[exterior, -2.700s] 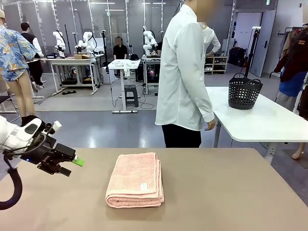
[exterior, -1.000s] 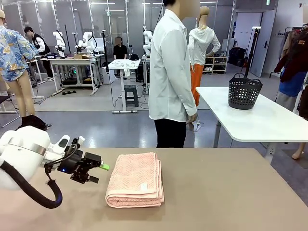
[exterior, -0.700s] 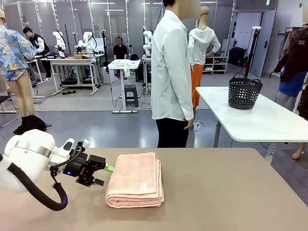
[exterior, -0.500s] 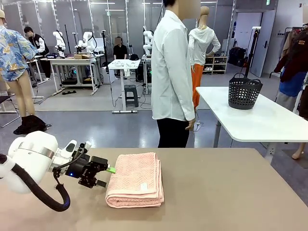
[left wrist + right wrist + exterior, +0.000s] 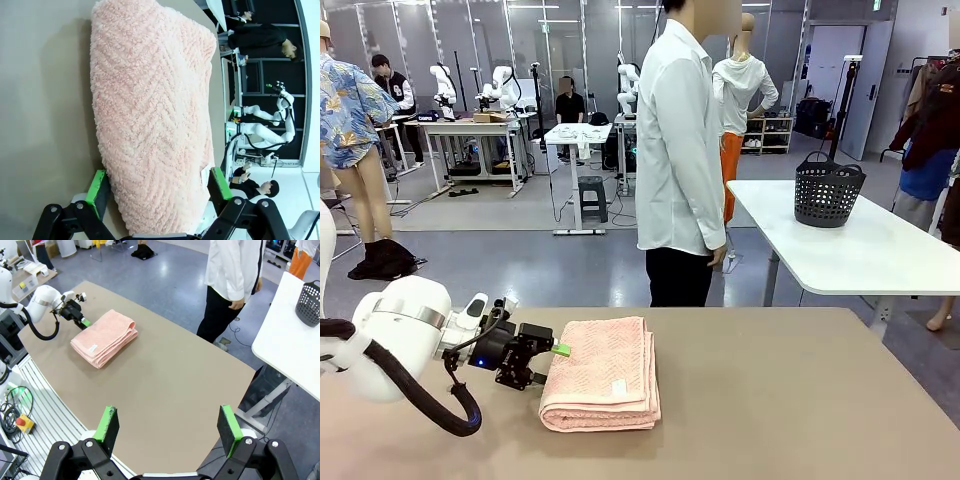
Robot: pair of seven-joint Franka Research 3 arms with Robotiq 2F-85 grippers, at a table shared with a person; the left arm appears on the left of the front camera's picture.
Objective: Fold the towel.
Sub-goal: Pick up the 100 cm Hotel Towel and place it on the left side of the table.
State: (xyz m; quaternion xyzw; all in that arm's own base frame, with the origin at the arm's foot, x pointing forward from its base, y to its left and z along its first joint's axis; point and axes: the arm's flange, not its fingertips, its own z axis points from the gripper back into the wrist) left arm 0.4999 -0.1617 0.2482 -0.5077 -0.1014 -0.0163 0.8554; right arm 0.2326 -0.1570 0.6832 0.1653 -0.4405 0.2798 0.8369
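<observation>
Left of the towel, the left gripper straddles its near edge, jaws wide, gripping nothing. The towel lies folded mid-table: soft, thick, probably floppy, best pinched at that edge. The right gripper hangs spread, empty.

Salmon-pink herringbone towel on a tan table; black claw, green pads.

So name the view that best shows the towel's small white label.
Front view: the label faces the camera near the folded towel's front edge. Right wrist view shows it small and distant; left wrist view gives only a sliver at the edge.
</observation>
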